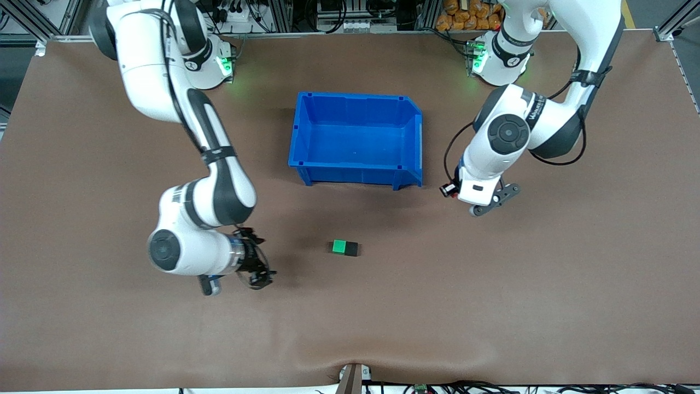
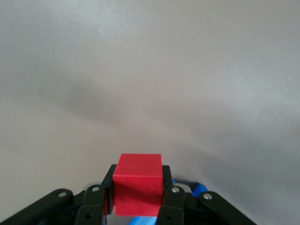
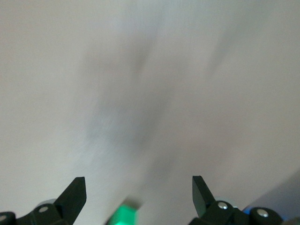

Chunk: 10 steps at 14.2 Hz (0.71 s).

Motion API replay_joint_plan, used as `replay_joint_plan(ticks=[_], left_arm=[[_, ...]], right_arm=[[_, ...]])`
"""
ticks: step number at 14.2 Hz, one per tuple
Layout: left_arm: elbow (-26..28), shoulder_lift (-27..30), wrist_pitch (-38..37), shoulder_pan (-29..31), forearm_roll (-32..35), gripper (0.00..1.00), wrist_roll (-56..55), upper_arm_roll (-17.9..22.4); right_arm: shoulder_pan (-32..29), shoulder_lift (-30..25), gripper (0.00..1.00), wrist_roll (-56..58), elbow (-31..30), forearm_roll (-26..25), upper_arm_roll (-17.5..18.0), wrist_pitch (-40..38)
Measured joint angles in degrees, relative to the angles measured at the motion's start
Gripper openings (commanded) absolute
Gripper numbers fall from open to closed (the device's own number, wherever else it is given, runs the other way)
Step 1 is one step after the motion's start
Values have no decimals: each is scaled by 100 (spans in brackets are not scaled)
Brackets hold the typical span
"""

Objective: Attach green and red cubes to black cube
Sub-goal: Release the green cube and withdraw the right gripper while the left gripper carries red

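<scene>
The green cube and the black cube sit side by side, touching, on the brown table, nearer to the front camera than the blue bin. My right gripper is well above the table, beside them toward the right arm's end, a gap away. It is open and empty, and the green cube shows blurred at the edge of the right wrist view. My left gripper hangs over the table beside the bin, toward the left arm's end. It is shut on the red cube, which is mostly hidden in the front view.
An empty blue bin stands mid-table, farther from the front camera than the cubes. The brown table mat has a small ridge at its front edge.
</scene>
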<state>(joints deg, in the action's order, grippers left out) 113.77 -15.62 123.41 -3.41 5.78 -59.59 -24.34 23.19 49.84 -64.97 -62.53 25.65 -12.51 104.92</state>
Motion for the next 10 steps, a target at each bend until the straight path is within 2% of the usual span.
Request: replay_joint_plan(ticks=[2,4,7,10], left_arm=[[-200,-76,1,-132,-171,0,-197,-22],[-646,-350,5,-307,-217,0,-677,-24],[-1581,-1106,7,-536,-218,0,-1323,-23],[-2414,-1856,10,-730,-218,0,-1817,-12]], right_arm=[[-339,-61,100,1168,6,-68,-77,-310],[-785,-104,100,2157,16,-105,-133,-488],[-1388,-167,100,3503,159,-296,-298,-610],[-1566,-268,100,4773,394,-682,-583,-864]])
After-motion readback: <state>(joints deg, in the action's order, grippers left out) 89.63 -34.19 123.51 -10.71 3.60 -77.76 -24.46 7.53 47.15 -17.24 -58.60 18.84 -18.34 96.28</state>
